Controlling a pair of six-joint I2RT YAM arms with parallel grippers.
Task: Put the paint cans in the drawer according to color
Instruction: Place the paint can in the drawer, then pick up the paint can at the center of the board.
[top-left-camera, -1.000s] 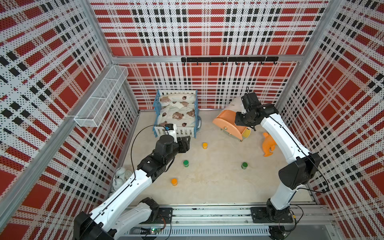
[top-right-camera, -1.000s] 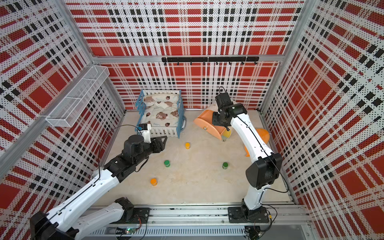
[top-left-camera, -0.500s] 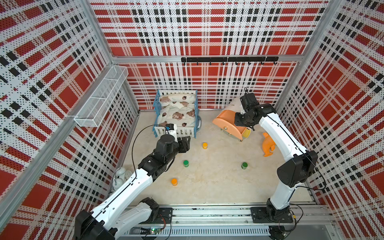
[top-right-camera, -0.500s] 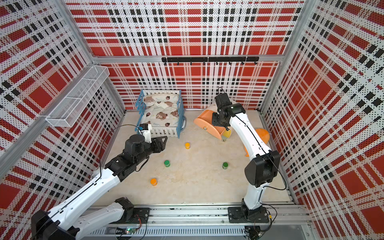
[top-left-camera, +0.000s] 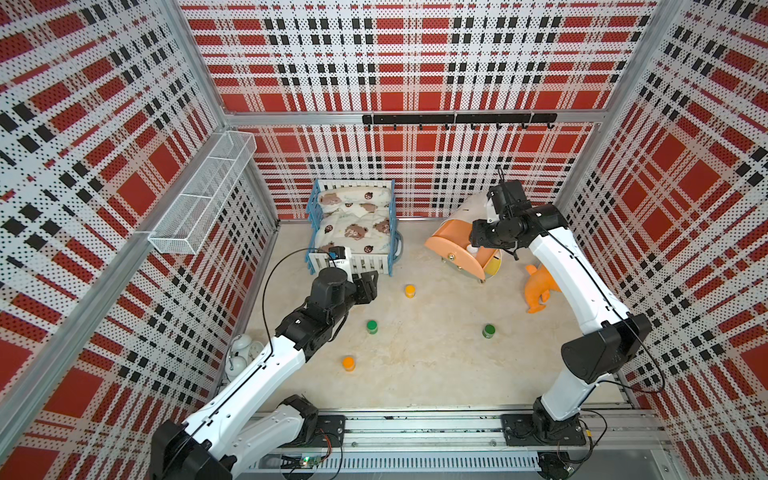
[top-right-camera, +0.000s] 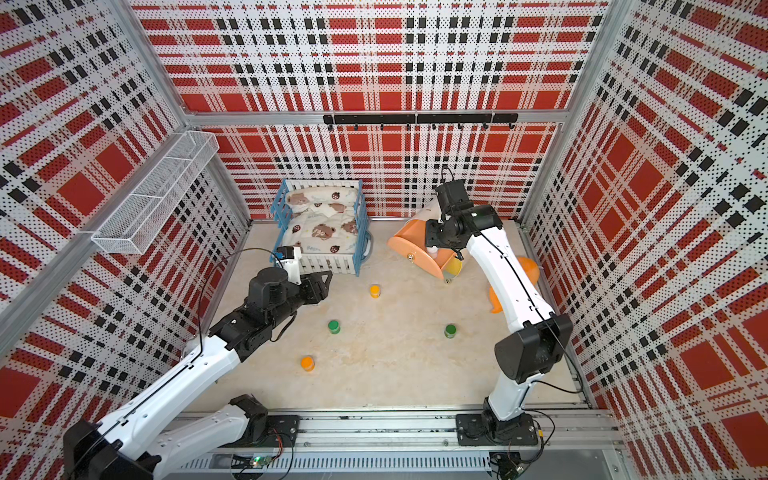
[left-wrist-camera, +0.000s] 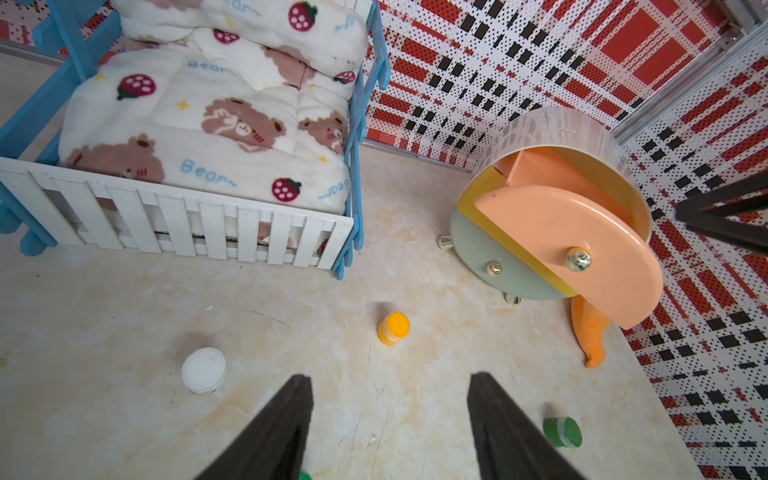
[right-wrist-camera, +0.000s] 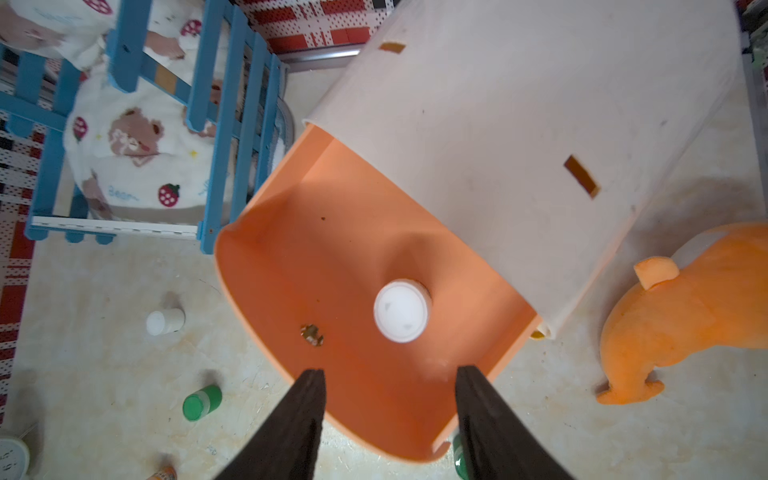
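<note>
Right gripper (right-wrist-camera: 390, 370) is hovering over the pulled-out orange drawer (right-wrist-camera: 291, 270), jaws standing moderately apart and gripping nothing. One white paint can (right-wrist-camera: 401, 311) is standing upright on the drawer floor, just beyond the fingertips and touching neither. Drawer is projecting from a pale rounded cabinet (right-wrist-camera: 519, 145), which is sitting at about one o'clock on the floor, counting the back wall as twelve.

Left gripper (left-wrist-camera: 390, 376) is hanging high at roughly ten o'clock, jaws parted wide with nothing between them. Second white can (left-wrist-camera: 203, 370) is sitting on bare floor near the white railing of the toy bed (top-left-camera: 353, 224), itself at eleven o'clock.

Four more cans are standing loose around floor centre in both top views, well apart from one another: far orange can (top-left-camera: 410, 290) at twelve, near orange can (top-left-camera: 348, 363) at seven to eight, green can at nine (top-left-camera: 372, 326), green can at three (top-left-camera: 488, 331).

Orange soft toy (top-left-camera: 538, 291) is lying at two o'clock, beside the right arm
</note>
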